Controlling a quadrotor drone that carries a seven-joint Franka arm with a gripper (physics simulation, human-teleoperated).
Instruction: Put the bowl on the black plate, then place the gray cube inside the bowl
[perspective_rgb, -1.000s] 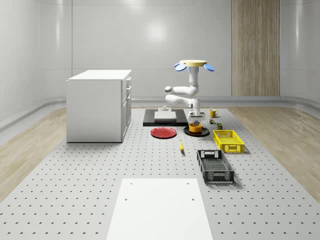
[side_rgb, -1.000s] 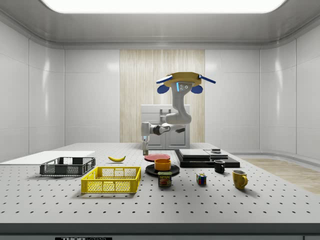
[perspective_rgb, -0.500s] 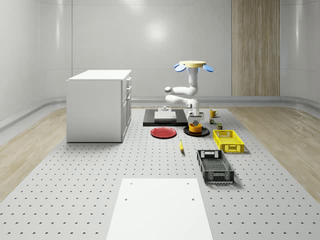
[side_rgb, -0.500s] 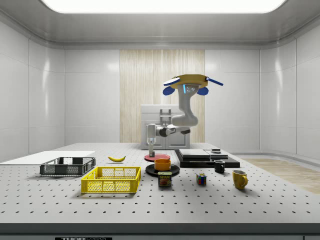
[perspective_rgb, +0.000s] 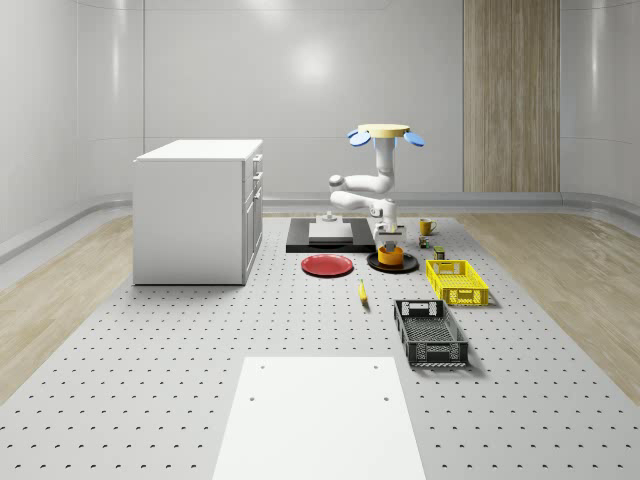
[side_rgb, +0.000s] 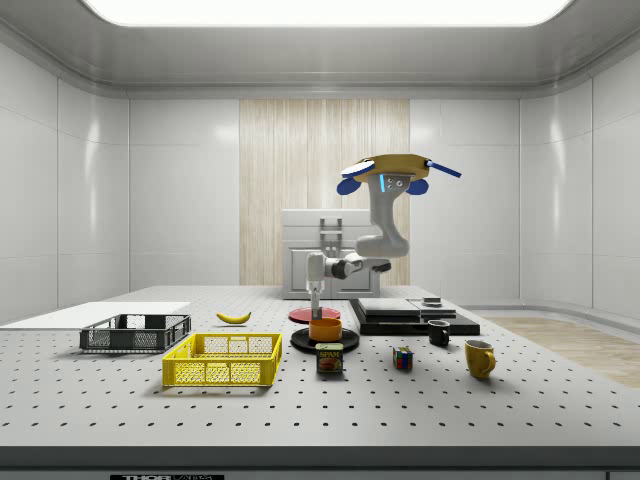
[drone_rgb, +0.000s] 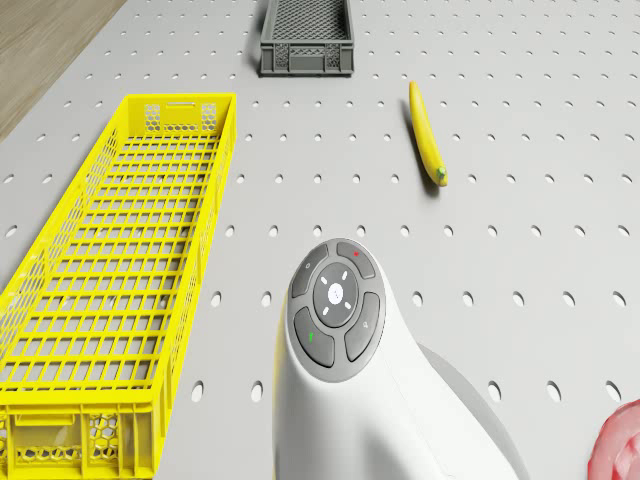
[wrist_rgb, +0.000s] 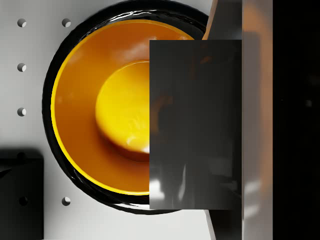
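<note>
In the whole-scene view the drone (perspective_rgb: 385, 132) hovers over the far part of the perforated table (perspective_rgb: 150, 360), behind the black plate (perspective_rgb: 373, 264). Its white arm (perspective_rgb: 372, 186) bends down, and the gripper (perspective_rgb: 388, 240) hangs directly above the orange bowl (perspective_rgb: 392, 256), which sits on the black plate. A red plate (perspective_rgb: 327, 265) lies just beside the black one, and a yellow basket (perspective_rgb: 456, 281), a banana (perspective_rgb: 362, 291) and a dark gray crate (perspective_rgb: 430, 332) lie nearer to the camera.

In the side view the drone (side_rgb: 397, 171) floats in the air (it rests on nothing), and the gripper (side_rgb: 316, 311) points straight down, very close above the bowl (side_rgb: 325, 328) on the black plate (side_rgb: 300, 342).

In the drone view the arm (drone_rgb: 350, 380) reaches over the table, with the yellow basket (drone_rgb: 105, 270) to one side and the banana (drone_rgb: 427, 135) further off.

In the wrist view the gray cube (wrist_rgb: 195, 125) is clamped between the fingers (wrist_rgb: 226, 20), and below it the bowl (wrist_rgb: 100, 105) is seen from above, ringed by the black plate (wrist_rgb: 48, 90). The cube hangs over the bowl's opening, towards one side of it.
</note>
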